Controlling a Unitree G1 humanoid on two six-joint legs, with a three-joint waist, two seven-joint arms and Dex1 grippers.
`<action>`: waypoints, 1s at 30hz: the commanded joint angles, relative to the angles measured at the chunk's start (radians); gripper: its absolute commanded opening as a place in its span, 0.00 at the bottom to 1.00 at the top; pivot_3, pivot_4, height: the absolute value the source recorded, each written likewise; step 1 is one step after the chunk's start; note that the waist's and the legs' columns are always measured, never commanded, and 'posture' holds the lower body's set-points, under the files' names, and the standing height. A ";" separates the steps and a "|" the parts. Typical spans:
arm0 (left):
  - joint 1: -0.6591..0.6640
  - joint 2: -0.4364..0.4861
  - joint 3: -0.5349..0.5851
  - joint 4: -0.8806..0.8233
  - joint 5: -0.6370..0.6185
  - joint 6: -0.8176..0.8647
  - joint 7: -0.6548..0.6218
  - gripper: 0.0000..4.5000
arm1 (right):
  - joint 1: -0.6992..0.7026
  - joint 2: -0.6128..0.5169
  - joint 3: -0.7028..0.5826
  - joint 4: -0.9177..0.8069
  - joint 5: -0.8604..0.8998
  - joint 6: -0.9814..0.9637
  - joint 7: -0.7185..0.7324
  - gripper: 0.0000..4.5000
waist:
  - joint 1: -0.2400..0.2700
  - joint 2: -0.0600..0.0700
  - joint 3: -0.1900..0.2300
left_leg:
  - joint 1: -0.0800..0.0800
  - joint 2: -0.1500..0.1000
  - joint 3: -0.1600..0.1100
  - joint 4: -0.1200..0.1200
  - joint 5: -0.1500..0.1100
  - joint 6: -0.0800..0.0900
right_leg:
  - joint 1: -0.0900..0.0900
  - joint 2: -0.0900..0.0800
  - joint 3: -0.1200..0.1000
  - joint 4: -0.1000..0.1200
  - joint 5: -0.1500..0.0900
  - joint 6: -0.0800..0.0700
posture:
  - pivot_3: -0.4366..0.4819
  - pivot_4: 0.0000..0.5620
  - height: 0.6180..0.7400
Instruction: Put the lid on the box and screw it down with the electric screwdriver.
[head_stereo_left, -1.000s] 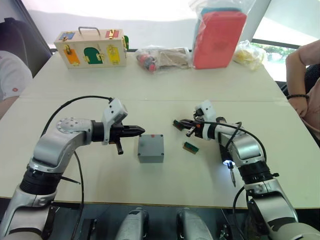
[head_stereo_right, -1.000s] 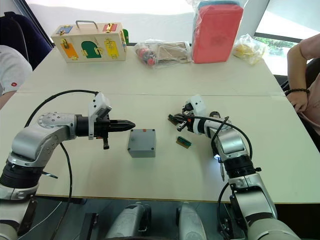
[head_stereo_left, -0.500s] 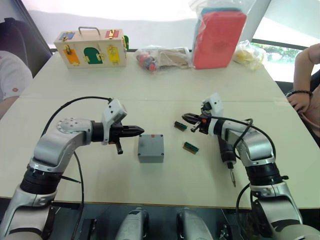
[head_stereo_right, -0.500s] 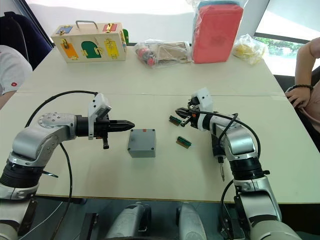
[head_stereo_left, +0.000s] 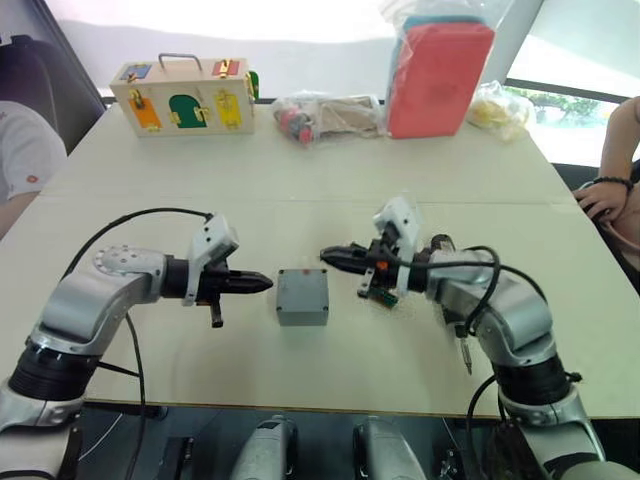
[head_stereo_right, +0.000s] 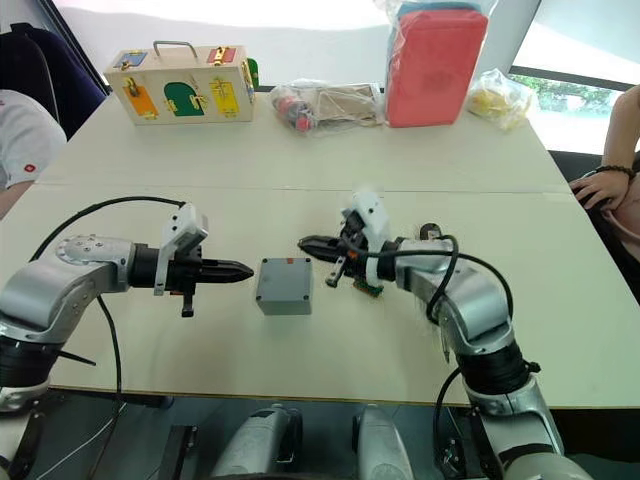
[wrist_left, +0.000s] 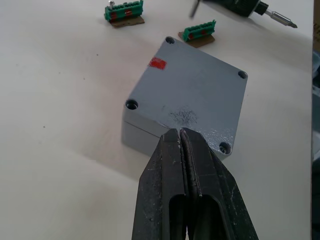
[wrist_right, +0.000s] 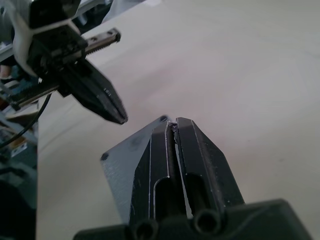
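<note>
The grey box (head_stereo_left: 302, 316) sits mid-table with the grey lid (wrist_left: 192, 95) lying flat on it, its corner holes showing. My left gripper (head_stereo_left: 266, 283) is shut and empty, its tip pointing at the box's left side, a short gap away. From the right, my right gripper (head_stereo_left: 327, 258) is shut on a small screw at its fingertips, hovering at the box's far right corner. The electric screwdriver (head_stereo_left: 463, 350) lies on the table under my right forearm, mostly hidden, its metal bit pointing toward the near edge.
Two green connector pieces (wrist_left: 124, 11) (wrist_left: 199, 33) lie right of the box. At the far edge stand a wooden latch box (head_stereo_left: 183, 97), plastic bags (head_stereo_left: 330, 115) and a red pack (head_stereo_left: 437, 75). A person's arm (head_stereo_left: 618, 185) rests at the right edge.
My right gripper has swung left from the green pieces to the box's far right corner. My left gripper has drawn back slightly from the box.
</note>
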 joint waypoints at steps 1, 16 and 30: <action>-0.006 0.003 0.025 -0.036 -0.017 0.002 0.011 0.00 | -0.007 -0.002 0.004 -0.008 -0.007 -0.037 -0.009 0.01 | -0.001 0.000 0.000 | 0.000 0.000 0.000 0.000 0.000 0.000 | 0.000 0.000 0.000 0.000 0.000 0.000 | 0.48 0.27 0.98; -0.008 -0.006 0.017 -0.030 -0.020 -0.010 0.037 0.00 | -0.001 -0.039 0.013 0.102 -0.068 -0.134 -0.003 0.01 | -0.002 0.000 0.000 | 0.000 0.000 0.000 0.000 0.000 -0.001 | 0.000 0.000 0.000 0.000 0.000 0.000 | 0.48 0.27 0.98; -0.012 -0.014 0.010 -0.023 -0.012 -0.021 0.040 0.00 | 0.015 -0.037 0.033 0.122 -0.088 -0.149 0.001 0.07 | -0.002 0.000 0.000 | 0.000 0.000 0.000 0.000 0.000 0.000 | 0.000 0.000 0.000 0.000 0.000 0.000 | 0.48 0.27 0.98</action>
